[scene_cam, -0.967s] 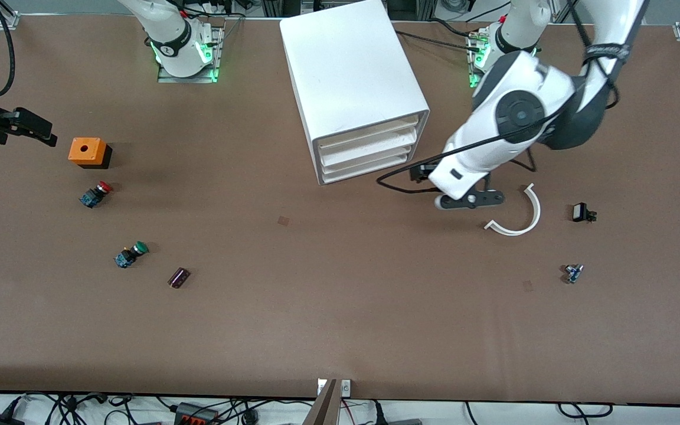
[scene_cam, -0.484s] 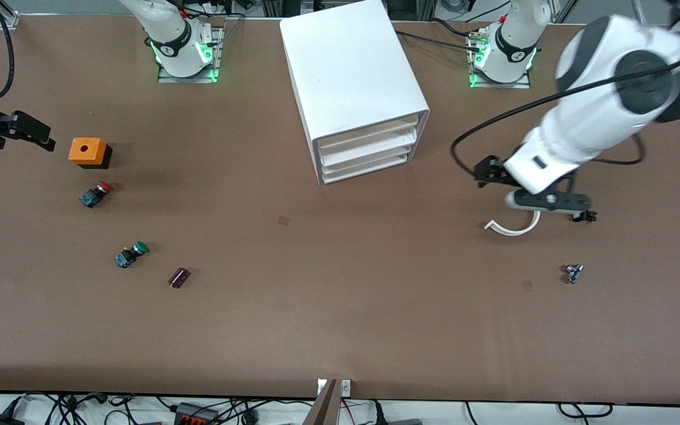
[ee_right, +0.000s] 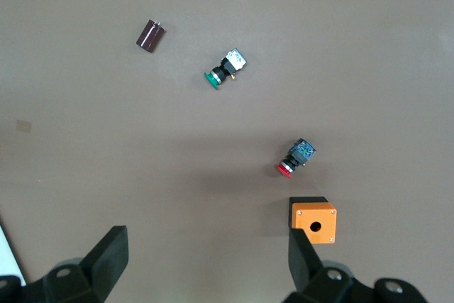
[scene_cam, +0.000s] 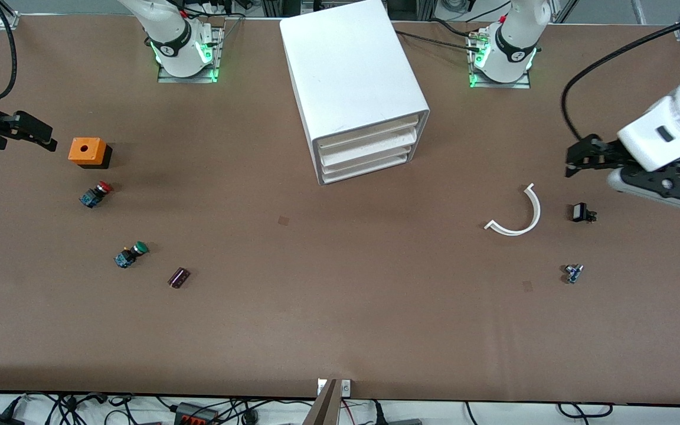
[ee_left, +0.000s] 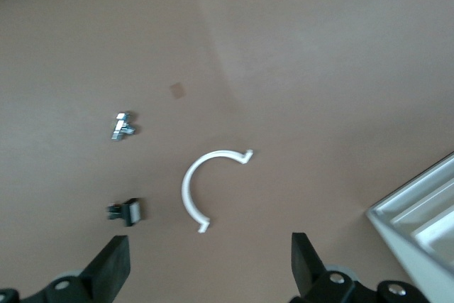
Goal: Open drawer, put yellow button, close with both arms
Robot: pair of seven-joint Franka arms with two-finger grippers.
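The white cabinet stands at the middle of the table; a corner of it shows in the left wrist view. Its top drawer is shut, as are the two below it. The yellow button is not in view. My left gripper hangs over the table at the left arm's end, by a small black part. It is open and empty in the left wrist view. My right gripper waits over the right arm's end, beside an orange box. It is open and empty in the right wrist view.
A white curved strip and a small metal part lie toward the left arm's end. A red-capped button, a green-capped button and a dark cylinder lie toward the right arm's end.
My left arm has swung away from the cabinet's front, over the curved strip, toward the left arm's end of the table. The right arm has barely moved.
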